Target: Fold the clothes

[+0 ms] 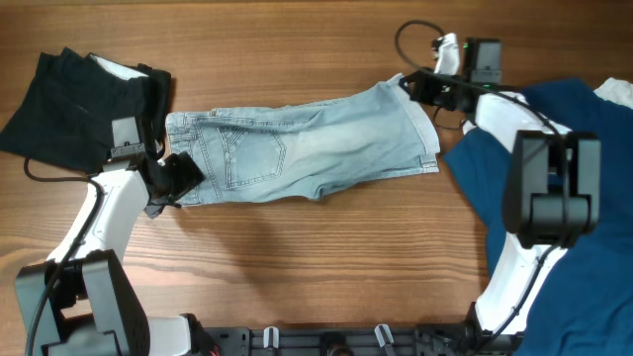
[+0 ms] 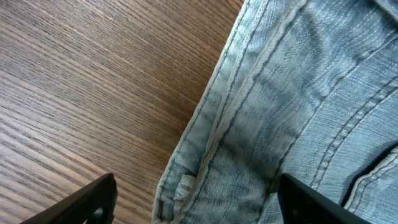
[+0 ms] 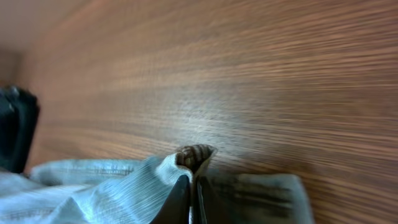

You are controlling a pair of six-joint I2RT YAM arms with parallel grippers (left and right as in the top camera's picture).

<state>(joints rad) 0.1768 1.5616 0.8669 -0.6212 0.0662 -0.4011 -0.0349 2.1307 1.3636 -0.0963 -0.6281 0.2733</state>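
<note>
The pale-blue denim shorts (image 1: 297,148) lie flat across the middle of the table, waistband to the left and leg hems to the right. My left gripper (image 1: 176,178) is at the waistband's near-left corner. In the left wrist view it (image 2: 199,200) is open, with the waistband edge (image 2: 249,124) between its fingers. My right gripper (image 1: 408,87) is at the far-right hem corner. In the right wrist view it (image 3: 193,183) is shut on a pinch of the denim hem (image 3: 124,186). A black garment (image 1: 69,104) lies at the far left, and a navy garment (image 1: 495,188) at the right.
White cloth shows under the black garment (image 1: 117,67) and at the navy garment's far right corner (image 1: 618,91). A black cable (image 1: 410,35) loops near the back edge behind the right gripper. Bare wood table (image 1: 316,257) lies in front of the shorts.
</note>
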